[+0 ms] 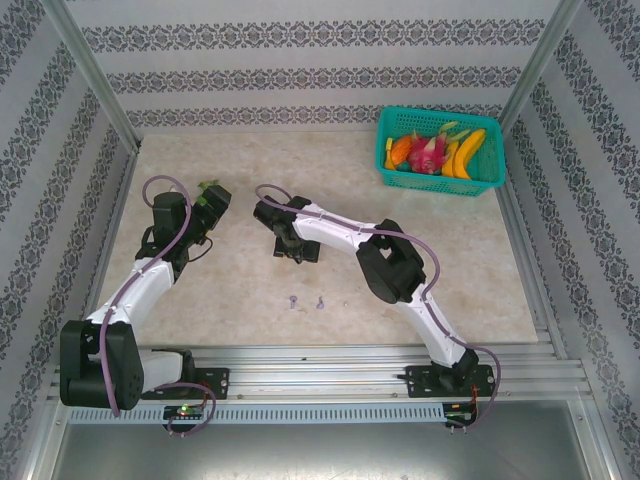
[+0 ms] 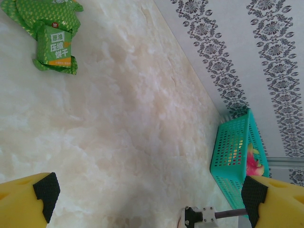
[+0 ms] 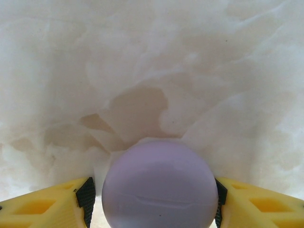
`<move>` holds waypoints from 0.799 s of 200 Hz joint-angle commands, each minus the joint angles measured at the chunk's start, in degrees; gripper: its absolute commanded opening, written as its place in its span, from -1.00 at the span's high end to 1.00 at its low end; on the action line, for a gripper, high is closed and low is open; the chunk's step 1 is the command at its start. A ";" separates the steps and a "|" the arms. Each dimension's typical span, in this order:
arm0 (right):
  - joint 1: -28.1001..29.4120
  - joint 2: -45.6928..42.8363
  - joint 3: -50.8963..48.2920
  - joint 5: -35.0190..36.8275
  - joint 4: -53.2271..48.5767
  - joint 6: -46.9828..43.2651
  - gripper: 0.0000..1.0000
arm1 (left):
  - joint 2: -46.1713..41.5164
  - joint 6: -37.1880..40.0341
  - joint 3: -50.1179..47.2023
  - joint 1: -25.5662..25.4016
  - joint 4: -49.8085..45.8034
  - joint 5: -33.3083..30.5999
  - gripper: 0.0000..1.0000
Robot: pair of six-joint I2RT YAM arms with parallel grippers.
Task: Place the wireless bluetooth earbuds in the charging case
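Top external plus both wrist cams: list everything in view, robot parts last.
table: one, beige marble look, under everything
basket: one, teal, far right corner of the table
fruit: several, orange, pink and yellow, inside the basket
snack packets: two it seems, green, far left of the table
earbuds: two seen, purple, side by side near the arm bases
charging case: one, lilac, round, between the pads of the right gripper
arms: two, white and black, bases at the near edge
left gripper: yellow fingers, black pads, open, nothing between
right gripper: same colours, flanking the case; grip cannot be told
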 commanded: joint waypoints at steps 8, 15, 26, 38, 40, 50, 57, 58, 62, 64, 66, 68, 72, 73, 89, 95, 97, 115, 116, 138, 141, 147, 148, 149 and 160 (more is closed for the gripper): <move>-0.76 0.40 -2.73 1.69 -1.12 2.07 -0.35 | 0.20 -0.88 -0.34 -0.59 1.91 -0.25 -1.00; -1.01 0.05 -3.31 1.28 -0.48 2.68 -0.36 | 0.21 -0.86 -0.36 -0.60 1.94 -0.20 -1.00; -1.31 -0.19 -3.74 0.98 -0.02 3.69 -0.37 | 0.21 -0.83 -0.35 -0.61 1.93 -0.24 -0.99; -1.57 -0.37 -3.91 0.73 0.22 4.58 -0.37 | 0.21 -0.84 -0.47 -0.69 1.99 -0.26 -1.00; -1.58 -0.39 -3.87 0.68 0.30 4.69 -0.37 | 0.21 -0.85 -0.47 -0.69 2.02 -0.24 -1.00; -1.73 -0.52 -3.82 0.60 0.44 5.52 -0.37 | 0.21 -0.80 -0.42 -0.69 2.02 -0.18 -0.99; -1.83 -0.55 -3.83 0.52 0.65 5.84 -0.37 | 0.21 -0.86 -0.54 -0.64 2.08 -0.20 -1.00; -1.79 -0.59 -3.83 0.52 0.68 5.90 -0.37 | 0.16 -0.87 -0.52 -0.66 2.08 -0.25 -1.00; -1.84 -0.62 -3.75 0.55 0.70 6.15 -0.36 | 0.20 -0.90 -0.50 -0.68 2.02 -0.19 -1.00; -1.84 -0.56 -3.75 0.57 0.71 6.25 -0.36 | 0.21 -0.88 -0.52 -0.67 2.01 -0.20 -1.00; -1.86 -0.59 -3.68 0.59 0.64 6.33 -0.36 | 0.21 -0.82 -0.53 -0.64 2.05 -0.20 -0.99; -1.91 -0.58 -3.64 0.58 0.76 6.31 -0.36 | 0.18 -0.86 -0.51 -0.68 2.03 -0.20 -1.00; -1.93 -0.47 -3.59 0.63 0.87 6.31 -0.36 | 0.18 -0.88 -0.51 -0.71 2.01 -0.18 -1.00; -1.88 -0.51 -3.54 0.62 0.88 6.31 -0.36 | 0.10 -0.88 -0.51 -0.74 2.00 -0.19 -1.00; -1.99 -0.12 -2.45 0.90 0.21 6.18 -0.35 | 0.12 -0.85 -0.63 -0.78 2.07 -0.20 -1.00; -1.98 0.13 -2.03 0.98 -0.15 5.94 -0.35 | 0.12 -0.86 -0.59 -0.78 2.00 -0.18 -1.00; -1.99 0.19 -1.93 0.96 -0.23 5.86 -0.35 | 0.12 -0.83 -0.59 -0.78 2.00 -0.15 -1.00; -1.93 0.64 -1.20 1.21 -0.78 5.05 -0.31 | 0.12 -0.88 -0.60 -0.74 2.00 -0.21 -1.00; -1.93 0.66 -1.16 1.22 -0.83 4.97 -0.31 | 0.12 -0.84 -0.59 -0.76 2.00 -0.25 -1.00; -1.93 0.91 -1.04 1.51 -1.09 4.09 -0.24 | 0.12 -0.88 -0.61 -0.83 2.08 -0.28 -0.99; -1.91 0.94 -1.02 1.55 -1.05 3.86 -0.23 | 0.12 -0.81 -0.65 -0.86 2.09 -0.23 -1.00; -1.93 0.95 -1.05 1.70 -1.18 3.55 -0.19 | 0.12 -0.83 -0.72 -0.87 2.09 -0.24 -1.00; -1.89 0.95 -1.04 1.72 -1.20 3.48 -0.18 | 0.07 -0.86 -0.70 -0.82 2.09 -0.26 -1.00; -1.91 0.95 -1.07 1.73 -1.21 3.44 -0.18 | 0.10 -0.82 -0.73 -0.80 2.09 -0.28 -1.00; -1.93 0.94 -0.94 1.99 -0.97 2.21 -0.08 | 0.12 -0.79 -0.75 -0.89 2.01 -0.15 -1.00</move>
